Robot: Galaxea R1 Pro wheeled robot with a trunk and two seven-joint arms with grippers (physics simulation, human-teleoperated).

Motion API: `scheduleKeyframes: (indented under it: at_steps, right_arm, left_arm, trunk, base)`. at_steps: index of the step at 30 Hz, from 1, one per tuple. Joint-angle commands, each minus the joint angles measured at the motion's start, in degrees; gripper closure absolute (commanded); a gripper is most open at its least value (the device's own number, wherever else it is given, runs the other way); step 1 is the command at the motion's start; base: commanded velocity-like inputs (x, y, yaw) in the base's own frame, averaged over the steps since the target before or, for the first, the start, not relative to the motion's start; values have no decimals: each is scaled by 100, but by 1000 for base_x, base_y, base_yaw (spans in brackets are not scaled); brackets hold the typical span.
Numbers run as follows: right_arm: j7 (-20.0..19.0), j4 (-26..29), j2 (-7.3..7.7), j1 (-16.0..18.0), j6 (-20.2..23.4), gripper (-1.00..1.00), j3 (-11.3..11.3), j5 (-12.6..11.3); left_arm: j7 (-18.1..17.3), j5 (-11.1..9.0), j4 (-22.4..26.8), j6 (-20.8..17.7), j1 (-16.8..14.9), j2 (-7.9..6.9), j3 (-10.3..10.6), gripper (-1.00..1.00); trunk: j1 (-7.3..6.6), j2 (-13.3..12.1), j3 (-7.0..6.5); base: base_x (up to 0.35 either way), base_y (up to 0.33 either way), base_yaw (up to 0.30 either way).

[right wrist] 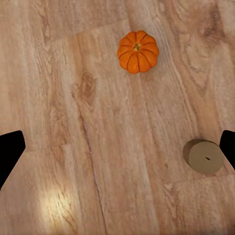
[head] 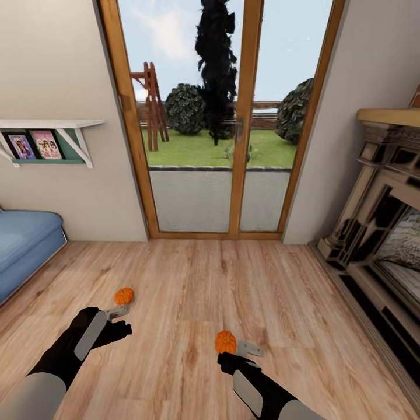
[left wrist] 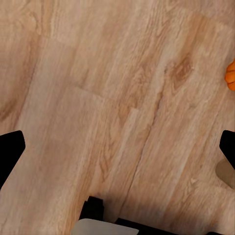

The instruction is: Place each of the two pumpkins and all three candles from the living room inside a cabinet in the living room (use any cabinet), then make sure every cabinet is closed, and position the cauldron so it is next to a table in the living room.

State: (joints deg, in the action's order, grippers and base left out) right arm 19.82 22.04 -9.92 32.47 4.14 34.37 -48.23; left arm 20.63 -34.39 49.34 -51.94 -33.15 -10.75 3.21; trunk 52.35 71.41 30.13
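Observation:
Two small orange pumpkins lie on the wood floor. One pumpkin (head: 123, 296) sits just beyond my left gripper (head: 119, 312), and it is out of the left wrist view. The other pumpkin (head: 226, 342) lies right beside my right gripper (head: 247, 349) and appears whole (right wrist: 138, 51) in the right wrist view. A short tan candle (right wrist: 203, 156) stands on the floor close to that pumpkin, near one fingertip. Both grippers (left wrist: 117, 152) (right wrist: 117, 152) hover above the floor, open, with bare planks between their black fingertips.
A tall glass door in a wooden frame (head: 239, 146) faces me. A blue sofa (head: 23, 245) sits at the left under a wall shelf (head: 49, 125). A stone fireplace (head: 379, 233) lines the right side. Wood floor (head: 192, 274) stretches between them.

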Motion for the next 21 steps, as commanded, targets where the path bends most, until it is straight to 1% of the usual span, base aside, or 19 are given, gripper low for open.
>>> scheduleKeyframes:
  at_steps: [1,16,21]
  right_arm:
    - [48,11,6,5,26,-100,44,-20]
    - [48,11,2,5,26,-100,45,-20]
    - [48,11,2,5,26,-100,45,-20]
  left_arm:
    - [55,-59,6,-7,-3,-7,26,-100]
    - [55,-59,11,-6,-1,-16,22,-100]
    - [55,-59,14,-3,-1,-20,19,-100]
  trunk:
    - [1,3,6]
    - [1,3,6]
    - [1,3,6]
  base:
    - [123,37,0]
    - [194,-8,0]
    - [82,-1,0]
